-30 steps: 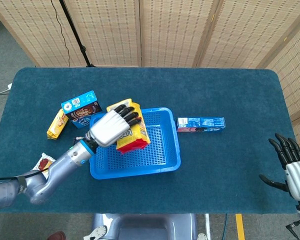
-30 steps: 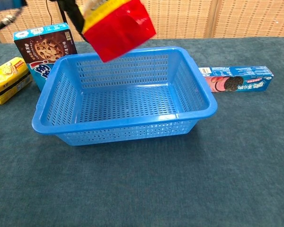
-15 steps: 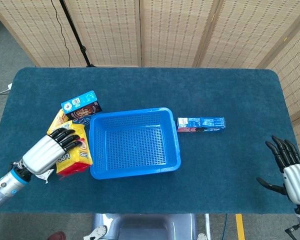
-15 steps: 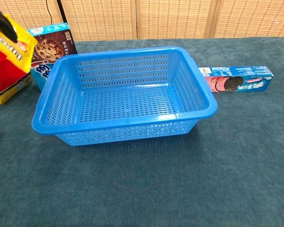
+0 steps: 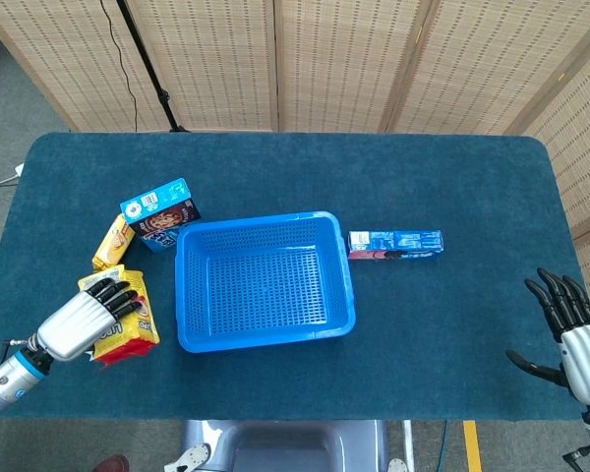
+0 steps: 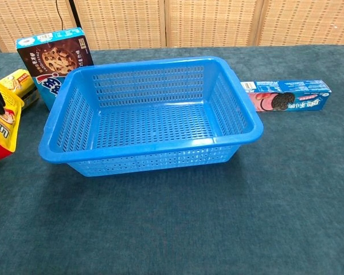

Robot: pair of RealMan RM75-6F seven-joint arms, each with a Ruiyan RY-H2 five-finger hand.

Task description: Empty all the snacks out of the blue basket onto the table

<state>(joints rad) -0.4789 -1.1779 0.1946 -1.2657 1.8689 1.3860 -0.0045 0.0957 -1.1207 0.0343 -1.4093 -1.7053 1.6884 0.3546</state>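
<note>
Head view: left robot hand point(image 5: 79, 324) clamps yellow-red snack bag point(image 5: 128, 324) just left of empty blue basket point(image 5: 264, 285), bag low over table point(image 5: 442, 324); right robot hand point(image 5: 575, 339) spread, idle.

Your left hand point(image 5: 79, 323) sits at about eight o'clock in the head view, forearm running out toward the lower left corner, dark fingers point(image 5: 114, 296) curled over the yellow-and-red snack bag point(image 5: 128, 324) it holds. Your right hand point(image 5: 573, 334) hangs at four o'clock, fingers spread and pointing up, holding nothing.
</note>
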